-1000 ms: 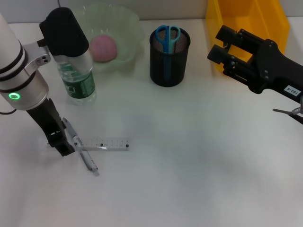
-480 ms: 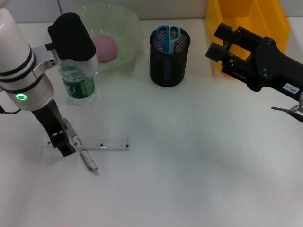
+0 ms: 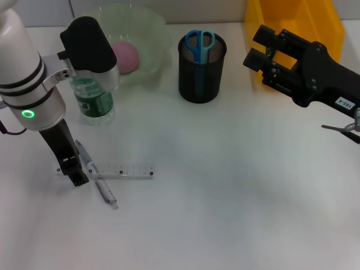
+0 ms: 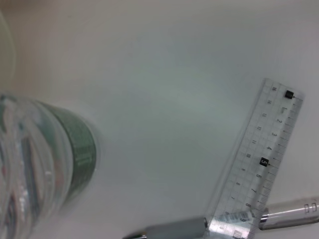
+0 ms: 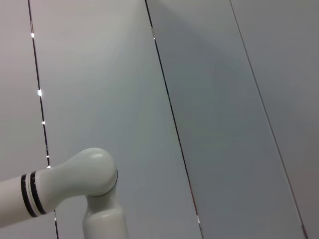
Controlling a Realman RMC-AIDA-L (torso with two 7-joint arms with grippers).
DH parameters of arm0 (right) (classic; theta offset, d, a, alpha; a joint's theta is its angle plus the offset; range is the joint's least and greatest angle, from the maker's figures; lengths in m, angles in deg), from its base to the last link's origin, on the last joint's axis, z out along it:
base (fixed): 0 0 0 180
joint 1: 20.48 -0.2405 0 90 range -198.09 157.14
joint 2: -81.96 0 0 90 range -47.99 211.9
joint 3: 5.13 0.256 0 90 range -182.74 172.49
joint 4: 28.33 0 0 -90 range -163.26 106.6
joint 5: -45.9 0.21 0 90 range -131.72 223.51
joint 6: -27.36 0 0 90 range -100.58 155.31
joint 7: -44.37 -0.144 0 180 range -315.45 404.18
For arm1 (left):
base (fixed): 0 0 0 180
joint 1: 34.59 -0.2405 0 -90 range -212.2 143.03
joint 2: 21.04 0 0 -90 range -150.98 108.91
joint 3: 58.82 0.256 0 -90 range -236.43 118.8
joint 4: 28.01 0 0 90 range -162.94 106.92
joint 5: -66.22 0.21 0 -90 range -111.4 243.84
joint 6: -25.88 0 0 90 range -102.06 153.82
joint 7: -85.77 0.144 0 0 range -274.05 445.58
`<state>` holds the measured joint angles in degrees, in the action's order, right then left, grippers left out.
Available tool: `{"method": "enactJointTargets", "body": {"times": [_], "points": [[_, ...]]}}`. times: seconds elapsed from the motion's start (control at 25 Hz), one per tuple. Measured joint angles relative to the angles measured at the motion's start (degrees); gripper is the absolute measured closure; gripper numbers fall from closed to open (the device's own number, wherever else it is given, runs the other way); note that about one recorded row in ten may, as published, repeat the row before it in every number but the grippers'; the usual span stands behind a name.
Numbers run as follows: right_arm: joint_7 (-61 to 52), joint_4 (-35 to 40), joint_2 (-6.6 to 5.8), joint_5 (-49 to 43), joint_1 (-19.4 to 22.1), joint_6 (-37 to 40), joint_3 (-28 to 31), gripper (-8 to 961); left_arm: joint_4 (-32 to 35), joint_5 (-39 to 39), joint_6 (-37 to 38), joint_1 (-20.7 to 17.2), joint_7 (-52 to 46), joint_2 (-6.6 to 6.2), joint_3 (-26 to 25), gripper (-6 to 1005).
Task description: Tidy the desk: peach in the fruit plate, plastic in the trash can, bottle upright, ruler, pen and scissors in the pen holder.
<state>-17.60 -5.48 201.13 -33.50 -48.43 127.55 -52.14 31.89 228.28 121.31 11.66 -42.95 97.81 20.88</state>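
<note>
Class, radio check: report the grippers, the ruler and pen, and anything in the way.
Left gripper down at ruler and pen. Right gripper open, raised by the yellow bin. Pen crosses ruler. Bottle upright close by.

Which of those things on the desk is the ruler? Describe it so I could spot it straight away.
Start at the upright water bottle with the green label on the robot's left side of the white desk. In front of it, beside the left end effector, lies the ruler: flat, see-through, with printed marks. A grey pen crosses it near the middle, round and opaque where the ruler is a thin clear strip.
</note>
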Motion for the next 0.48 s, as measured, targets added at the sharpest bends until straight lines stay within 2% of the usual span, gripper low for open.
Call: {"method": "enactJointTargets", "body": {"times": [0.48], "points": [[0.00, 0.00, 0.00, 0.13, 0.00, 0.16, 0.08, 345, -0.83, 0.90, -0.38, 0.63, -0.43, 0.05, 0.37, 310]]}}
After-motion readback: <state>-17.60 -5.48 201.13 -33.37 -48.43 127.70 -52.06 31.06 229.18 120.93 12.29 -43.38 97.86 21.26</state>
